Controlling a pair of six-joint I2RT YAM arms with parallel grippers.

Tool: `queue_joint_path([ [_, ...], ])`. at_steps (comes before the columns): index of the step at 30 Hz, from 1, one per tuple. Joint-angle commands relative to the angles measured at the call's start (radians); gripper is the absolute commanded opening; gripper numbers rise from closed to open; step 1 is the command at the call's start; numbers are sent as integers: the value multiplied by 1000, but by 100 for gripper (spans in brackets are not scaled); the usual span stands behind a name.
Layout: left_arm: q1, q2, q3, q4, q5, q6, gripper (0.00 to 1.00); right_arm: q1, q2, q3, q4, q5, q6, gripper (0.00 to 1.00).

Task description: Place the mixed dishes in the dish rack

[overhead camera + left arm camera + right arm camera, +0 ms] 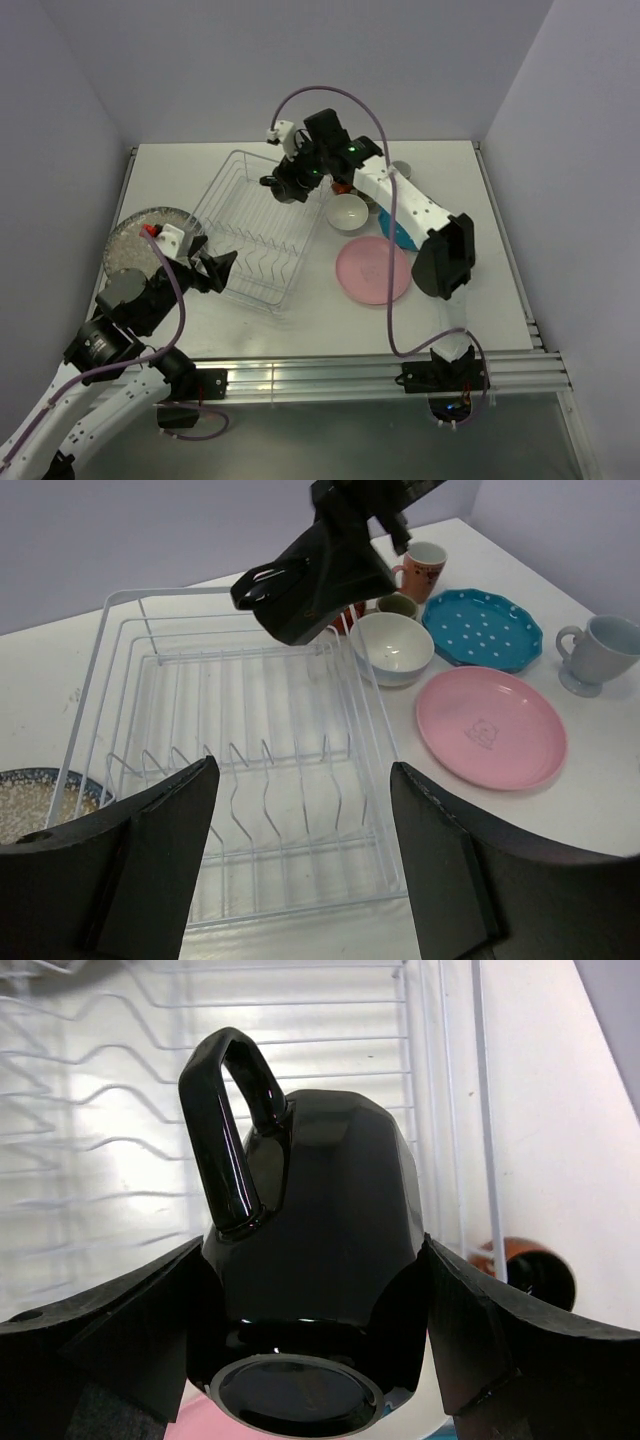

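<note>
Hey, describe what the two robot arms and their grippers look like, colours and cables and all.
The left arm and right arm have white links with black joints. A mauve cable loops along each. The left gripper and right gripper have broad, matte black, wedge-shaped fingers. A green light glows near the right wrist.

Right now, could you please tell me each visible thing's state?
white wire dish rack: standing level, no dish seen inside
glossy black mug: held over the rack
right gripper: shut on the mug
left gripper: open, empty
round pink plate: lying flat
white ceramic bowl: upright
teal dotted plate: lying flat
</note>
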Motion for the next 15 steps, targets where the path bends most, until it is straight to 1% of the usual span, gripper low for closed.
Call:
queue_joint_path([
  [1,-3,-48,-56,0,-42,29,77,37,82,166,-49,142,-95,7],
  [4,-3,-81,-94,26,-51,35,78,65,140,195,-40,183,-137,8],
  [10,-5,-106,-148,59,-57,26,79,91,213,264,-28,204,-196,9],
  [13,-3,-97,-154,62,-54,21,79,94,248,293,-70,167,-261,13],
  [15,-5,-83,-153,56,-54,18,79,93,268,314,-129,148,-316,14],
])
